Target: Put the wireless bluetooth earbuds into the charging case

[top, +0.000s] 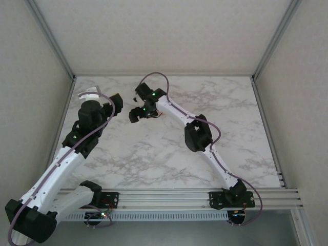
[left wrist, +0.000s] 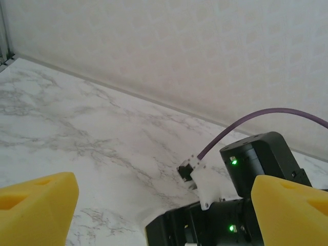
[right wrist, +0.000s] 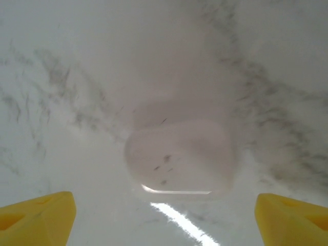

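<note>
A pale pink rounded charging case (right wrist: 179,159) lies shut on the marble table, blurred and very close in the right wrist view. My right gripper (right wrist: 164,218) hangs just above it, open, with its yellow fingertips (right wrist: 38,218) wide apart and clear of the case on both sides. In the top view the right gripper (top: 137,114) sits at the back middle of the table and covers the case. My left gripper (top: 117,104) is close to its left, open, with nothing between its yellow fingertips (left wrist: 36,210). The earbuds are out of view.
The left wrist view looks across at the right arm's black wrist (left wrist: 259,164) with green lights and a purple cable (left wrist: 266,115), only a short gap away. The back wall (top: 164,36) and side walls enclose the marble table (top: 225,113).
</note>
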